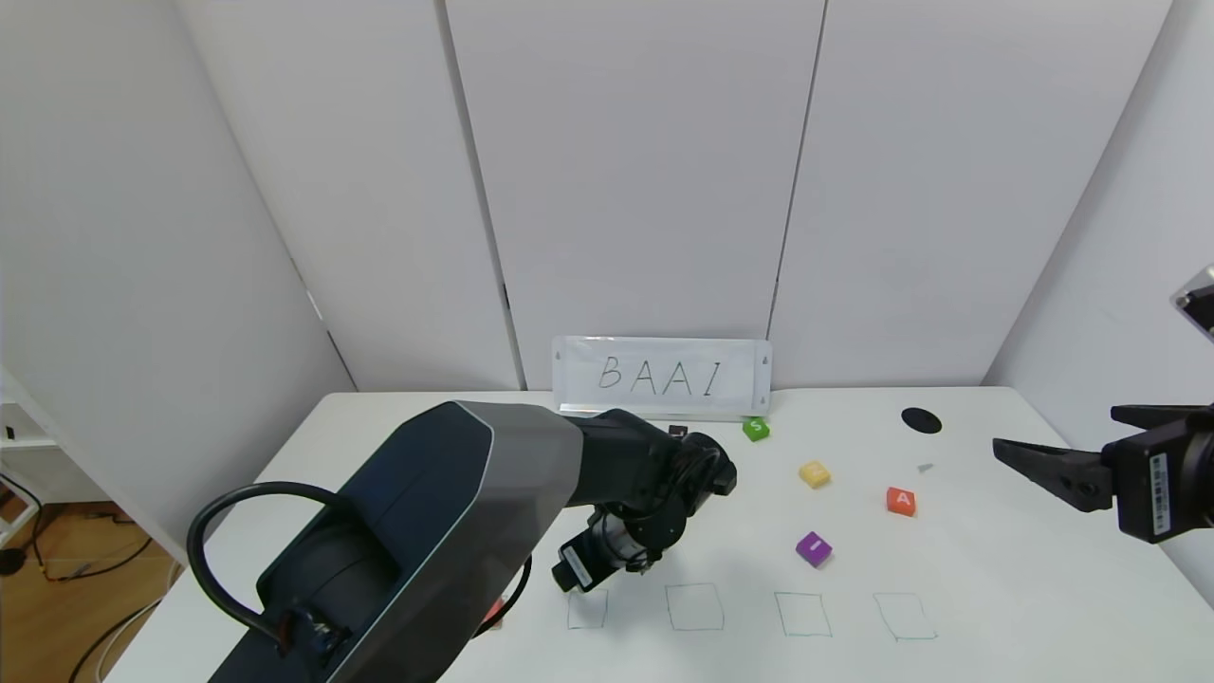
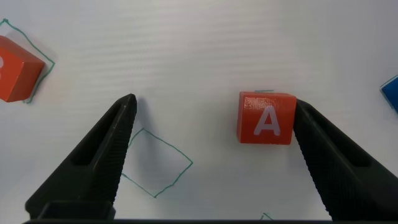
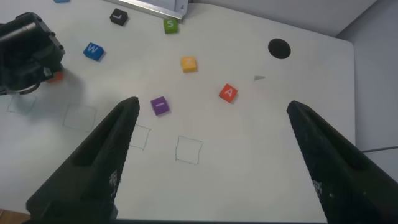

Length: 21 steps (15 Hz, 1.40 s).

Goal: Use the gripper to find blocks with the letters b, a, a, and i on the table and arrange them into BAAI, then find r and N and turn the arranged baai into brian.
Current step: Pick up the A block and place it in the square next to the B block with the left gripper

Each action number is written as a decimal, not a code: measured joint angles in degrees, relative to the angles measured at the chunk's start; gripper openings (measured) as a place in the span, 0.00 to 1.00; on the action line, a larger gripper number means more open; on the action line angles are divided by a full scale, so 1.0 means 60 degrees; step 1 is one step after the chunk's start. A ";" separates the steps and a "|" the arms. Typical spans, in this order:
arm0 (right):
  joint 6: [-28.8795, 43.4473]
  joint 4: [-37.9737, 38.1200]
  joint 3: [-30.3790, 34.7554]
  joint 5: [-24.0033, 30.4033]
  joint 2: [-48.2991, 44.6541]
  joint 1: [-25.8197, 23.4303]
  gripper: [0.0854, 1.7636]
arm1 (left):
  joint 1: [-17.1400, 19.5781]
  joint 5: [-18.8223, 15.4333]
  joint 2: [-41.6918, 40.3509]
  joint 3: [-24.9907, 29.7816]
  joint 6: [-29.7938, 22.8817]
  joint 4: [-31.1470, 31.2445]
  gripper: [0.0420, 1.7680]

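My left gripper (image 1: 607,567) is low over the white table (image 1: 996,588) near the first green squares, jaws open (image 2: 212,106). An orange-red A cube (image 2: 266,118) stands on the table between the fingers, against one finger (image 2: 323,149), with a wide gap to the other. Another orange-red cube (image 2: 17,68) sits in a green square, its letter cut off. The second orange-red A cube (image 1: 901,501) and the purple I cube (image 1: 814,548) lie at mid right, and show in the right wrist view too (image 3: 228,93), (image 3: 160,106). My right gripper (image 1: 1057,432) hovers open at the right edge.
A row of green squares (image 1: 694,607) runs along the table's front. A yellow cube (image 1: 815,473), a green S cube (image 1: 756,429), a blue W cube (image 3: 92,51) and a black cube (image 3: 119,17) lie farther back. A BAAI sign (image 1: 662,378) and a black hole (image 1: 921,420) are at the rear.
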 joint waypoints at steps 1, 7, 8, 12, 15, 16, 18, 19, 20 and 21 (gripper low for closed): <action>0.0002 0.0004 0.0000 0.0000 0.0000 0.0000 0.97 | -0.0008 -0.0037 -0.0008 0.0010 -0.0026 0.0073 0.97; 0.0002 -0.0004 0.0000 0.0000 -0.0004 0.0014 0.97 | -0.0069 -0.0219 -0.0041 -0.0014 -0.0026 0.0018 0.97; 0.0002 0.0000 0.0000 -0.0002 -0.0004 0.0014 0.97 | -0.0110 -0.0301 -0.0049 -0.0022 -0.0030 0.0018 0.97; 0.0002 0.0000 0.0000 0.0000 -0.0012 0.0014 0.97 | -0.0169 -0.0321 -0.0059 -0.0041 -0.0033 0.0012 0.82; 0.0002 0.0000 0.0000 -0.0002 -0.0016 0.0014 0.97 | -0.0165 -0.0303 -0.0051 -0.0043 -0.0037 -0.0010 0.56; 0.0002 0.0000 0.0004 0.0000 -0.0016 0.0014 0.97 | -0.0142 -0.0289 -0.0045 -0.0051 -0.0037 -0.0018 0.50; -0.0004 -0.0004 0.0010 0.0000 -0.0016 0.0014 0.97 | -0.0120 -0.0260 -0.0014 -0.0051 -0.0030 -0.0033 0.32; 0.0000 -0.0014 0.0010 -0.0002 -0.0016 0.0014 0.97 | -0.0110 -0.0219 0.0002 -0.0055 -0.0026 -0.0043 0.26; -0.0004 -0.0014 0.0010 0.0000 -0.0016 0.0014 0.97 | -0.0106 -0.0209 0.0018 -0.0055 -0.0022 -0.0047 0.26; 0.0000 -0.0014 0.0014 0.0000 -0.0016 0.0014 0.97 | -0.0106 -0.0201 0.0033 -0.0059 -0.0022 -0.0055 0.26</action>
